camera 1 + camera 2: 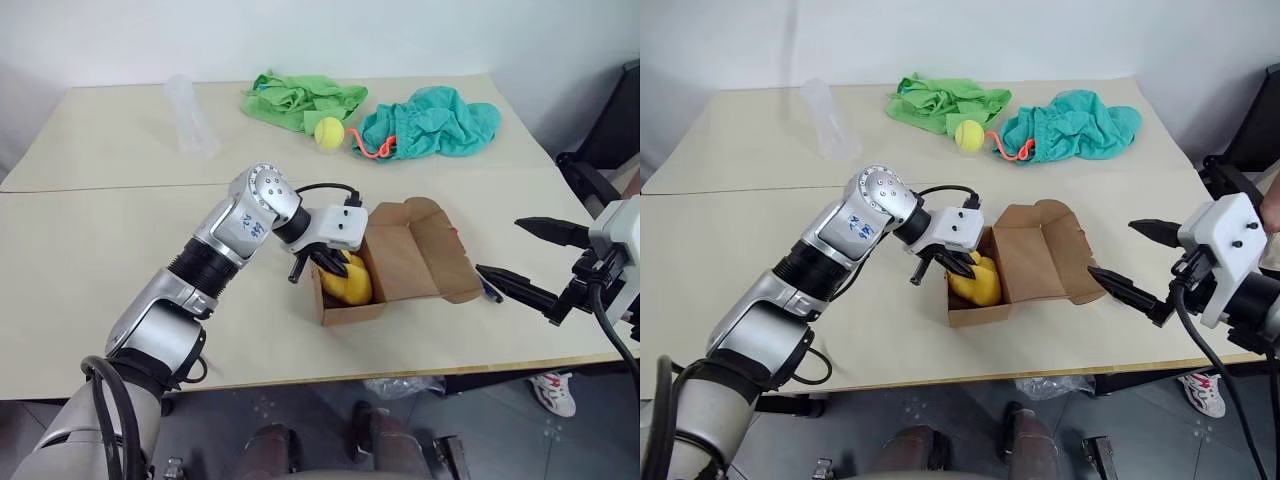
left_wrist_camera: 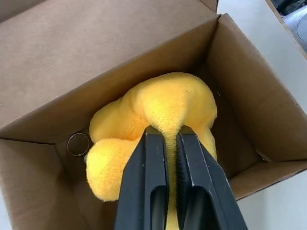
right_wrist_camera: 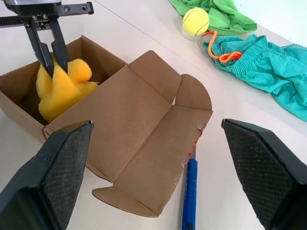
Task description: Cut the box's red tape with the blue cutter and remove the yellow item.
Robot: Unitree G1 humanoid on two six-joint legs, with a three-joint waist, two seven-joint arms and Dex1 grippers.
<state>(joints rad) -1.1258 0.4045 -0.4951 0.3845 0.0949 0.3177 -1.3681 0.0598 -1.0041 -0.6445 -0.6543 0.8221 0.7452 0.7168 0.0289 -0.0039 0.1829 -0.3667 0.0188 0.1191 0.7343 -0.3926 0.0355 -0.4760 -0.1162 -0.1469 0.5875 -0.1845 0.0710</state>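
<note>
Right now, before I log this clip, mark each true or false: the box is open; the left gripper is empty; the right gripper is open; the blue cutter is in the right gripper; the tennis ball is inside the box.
1. The box is open: true.
2. The left gripper is empty: false, it is shut on the yellow item.
3. The right gripper is open: true.
4. The blue cutter is in the right gripper: false, it lies on the table beside the box.
5. The tennis ball is inside the box: false, it sits by the cloths.

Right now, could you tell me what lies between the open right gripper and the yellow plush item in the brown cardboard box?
In the right wrist view, the box's folded-out cardboard lid flap lies between the right gripper and the yellow plush item, with the blue cutter beside the flap's edge.
</note>
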